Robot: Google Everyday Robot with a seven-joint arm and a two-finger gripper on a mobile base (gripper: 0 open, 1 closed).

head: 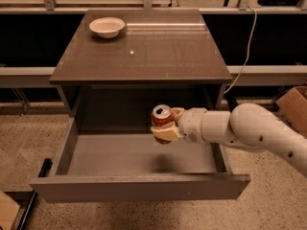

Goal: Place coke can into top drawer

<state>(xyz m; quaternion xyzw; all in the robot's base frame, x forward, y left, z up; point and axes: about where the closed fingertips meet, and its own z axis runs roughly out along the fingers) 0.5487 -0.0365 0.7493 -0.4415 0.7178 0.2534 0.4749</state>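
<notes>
The coke can (161, 116), red with a silver top, is held upright in my gripper (167, 126), whose pale fingers are shut around it. The white arm reaches in from the right. The can hangs above the open top drawer (120, 186), a wide shallow grey box pulled out from the grey cabinet (144, 51). The can is over the drawer's back middle, and its shadow falls on the drawer floor. The drawer holds nothing else.
A white bowl (107, 27) sits at the back left of the cabinet top. A cardboard box (293, 107) stands on the floor at the right. A white cable (244, 47) hangs behind the cabinet. A dark rail runs along the back.
</notes>
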